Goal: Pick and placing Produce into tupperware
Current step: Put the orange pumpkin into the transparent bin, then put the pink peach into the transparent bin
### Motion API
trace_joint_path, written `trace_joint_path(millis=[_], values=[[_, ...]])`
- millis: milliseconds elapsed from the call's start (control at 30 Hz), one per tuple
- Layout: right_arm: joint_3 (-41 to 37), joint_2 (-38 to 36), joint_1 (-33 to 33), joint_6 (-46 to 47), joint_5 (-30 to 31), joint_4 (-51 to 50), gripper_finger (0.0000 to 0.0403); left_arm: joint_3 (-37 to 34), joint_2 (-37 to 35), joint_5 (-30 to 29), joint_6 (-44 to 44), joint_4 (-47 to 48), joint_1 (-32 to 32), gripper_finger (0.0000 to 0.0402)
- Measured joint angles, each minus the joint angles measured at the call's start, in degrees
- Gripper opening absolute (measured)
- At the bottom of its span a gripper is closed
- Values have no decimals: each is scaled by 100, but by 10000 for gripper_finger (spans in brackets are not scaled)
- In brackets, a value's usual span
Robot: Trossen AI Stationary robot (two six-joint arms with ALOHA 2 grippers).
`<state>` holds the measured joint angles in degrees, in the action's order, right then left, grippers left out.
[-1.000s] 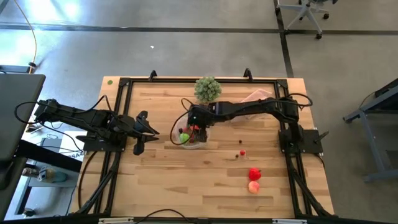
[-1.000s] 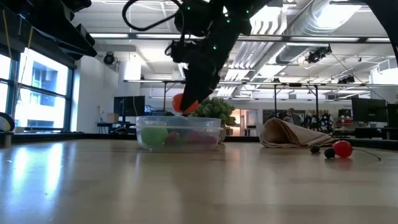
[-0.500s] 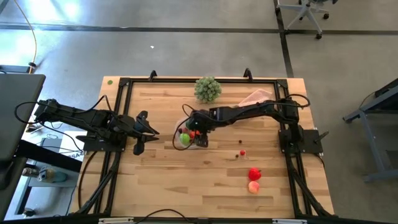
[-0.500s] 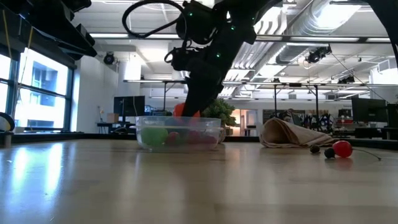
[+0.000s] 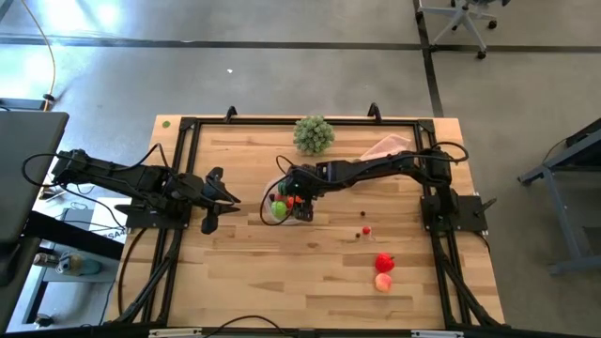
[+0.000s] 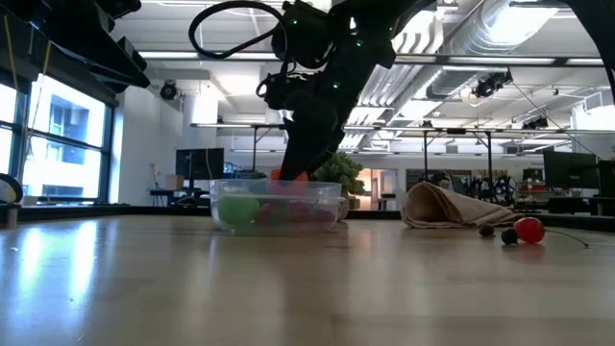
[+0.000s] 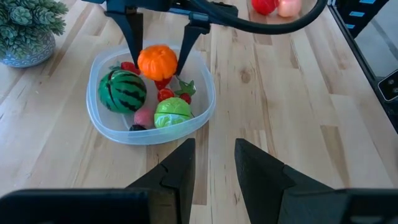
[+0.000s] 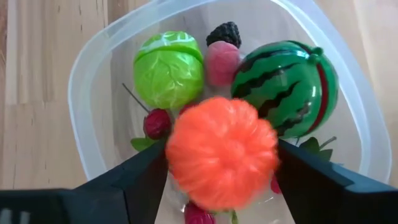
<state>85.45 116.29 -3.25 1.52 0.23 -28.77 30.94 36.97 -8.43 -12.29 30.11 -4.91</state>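
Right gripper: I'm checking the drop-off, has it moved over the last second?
Yes. The right gripper has come down with the orange piece into the tupperware.

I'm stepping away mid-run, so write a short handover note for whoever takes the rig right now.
Right claw: down in the tupperware, fingers either side of the orange piece; whether they still grip it is unclear.
Left claw: idle at the table's left, holding nothing.
Done: striped watermelon, light green piece, a pink piece and small berries are in the tupperware.
Left: red piece, pink piece and three tiny fruits on the table.
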Motion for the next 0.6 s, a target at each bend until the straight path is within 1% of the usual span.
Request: trace_joint_path(millis=[433, 600], values=[[0, -43, 0, -140, 15, -31, 272, 0, 0, 0, 0, 0, 0, 101], [1, -498, 0, -90, 14, -392, 272, 2, 2, 0, 1, 2, 2, 101]])
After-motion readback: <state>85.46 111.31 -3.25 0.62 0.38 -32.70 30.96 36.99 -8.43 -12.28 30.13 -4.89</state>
